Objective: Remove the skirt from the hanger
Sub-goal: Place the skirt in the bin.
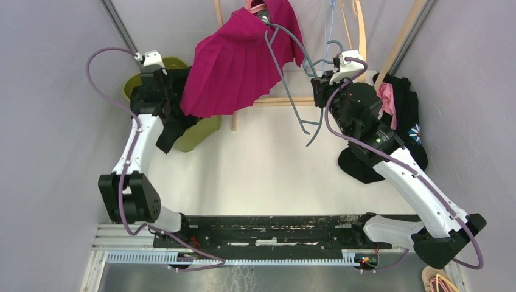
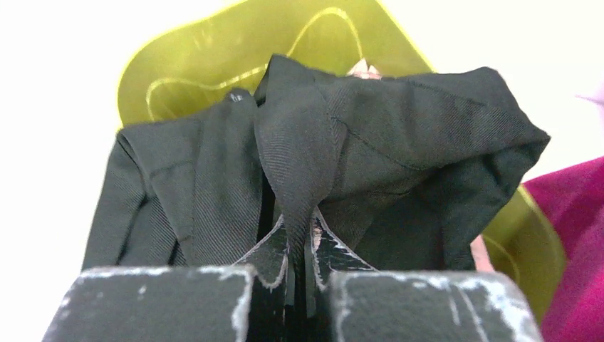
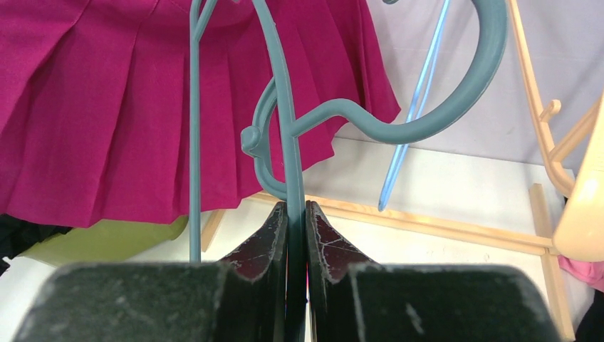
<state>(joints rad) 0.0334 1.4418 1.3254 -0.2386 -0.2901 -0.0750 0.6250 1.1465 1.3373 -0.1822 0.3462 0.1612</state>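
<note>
1. Toward the right edge of the table [image 1: 268,170], the right end effector [image 3: 296,214] is clamped narrow on the thin stem of the grey-blue plastic hanger [image 3: 289,157].
2. Near the far-left corner, the left end effector [image 2: 299,235] pinches a fold of black woven garment [image 2: 399,142] above the yellow-green plastic bin [image 2: 214,50].
3. By the far edge, the magenta pleated fabric skirt [image 1: 231,73] hangs from a separate pink hanger.
4. It looks light, limp and likely to slide on the smooth plastic, so grip the waistband beside the hanger.
</note>
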